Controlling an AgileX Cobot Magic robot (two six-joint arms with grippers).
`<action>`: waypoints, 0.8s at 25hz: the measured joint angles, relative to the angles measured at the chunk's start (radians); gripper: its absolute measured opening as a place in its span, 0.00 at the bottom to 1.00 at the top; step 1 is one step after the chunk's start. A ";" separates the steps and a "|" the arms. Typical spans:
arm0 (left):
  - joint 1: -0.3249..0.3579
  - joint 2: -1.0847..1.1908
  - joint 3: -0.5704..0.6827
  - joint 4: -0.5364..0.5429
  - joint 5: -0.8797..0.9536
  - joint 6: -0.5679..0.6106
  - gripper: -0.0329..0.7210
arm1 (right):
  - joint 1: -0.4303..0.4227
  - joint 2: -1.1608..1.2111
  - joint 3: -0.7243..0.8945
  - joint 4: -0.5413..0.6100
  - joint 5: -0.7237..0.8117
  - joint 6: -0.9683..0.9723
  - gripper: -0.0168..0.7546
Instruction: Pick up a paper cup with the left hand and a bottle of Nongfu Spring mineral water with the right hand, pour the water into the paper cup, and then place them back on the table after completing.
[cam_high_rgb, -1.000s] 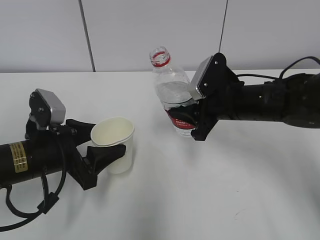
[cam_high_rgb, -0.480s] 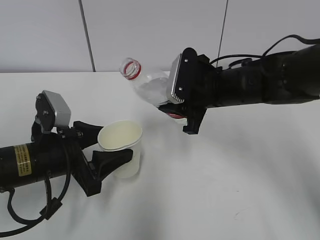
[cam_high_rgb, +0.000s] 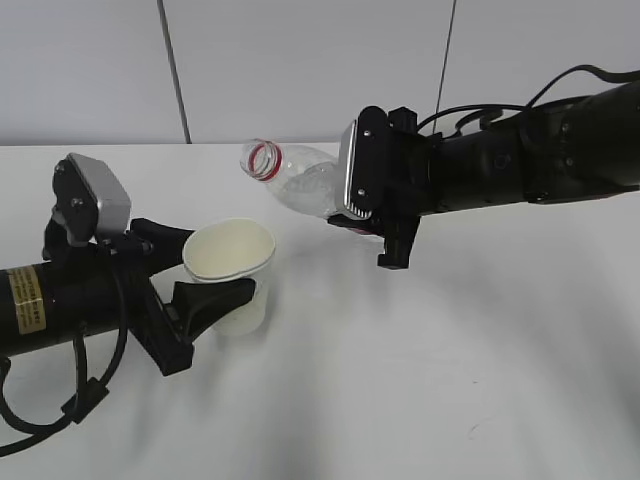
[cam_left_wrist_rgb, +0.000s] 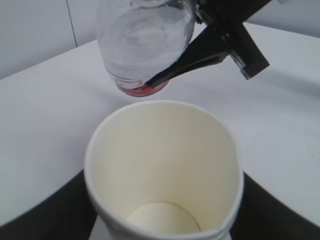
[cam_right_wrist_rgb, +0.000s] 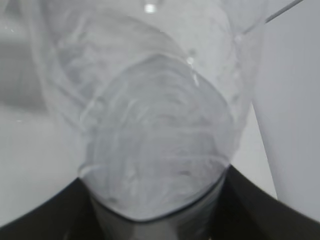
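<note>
bottle tilted above paper cup, white table around

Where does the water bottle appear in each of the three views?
Exterior view: bottle at upper centre, tilted, mouth towards the left.
Left wrist view: bottle at top centre, above the paper cup.
Right wrist view: bottle fills the frame.
Shared landmark: the right pincer's black fingers on the bottle.

White table — faint scuff marks, nothing resting visibly.

grey panelled wall, dark seams
</note>
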 joint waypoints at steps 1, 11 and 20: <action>0.000 -0.008 0.000 0.000 0.013 -0.004 0.66 | 0.000 0.000 -0.001 -0.011 0.004 0.000 0.51; 0.000 -0.012 0.001 0.001 0.030 -0.052 0.66 | 0.000 0.000 -0.049 -0.121 0.026 -0.002 0.51; 0.000 0.023 0.001 0.003 -0.026 -0.052 0.66 | 0.000 0.000 -0.098 -0.209 0.037 -0.004 0.51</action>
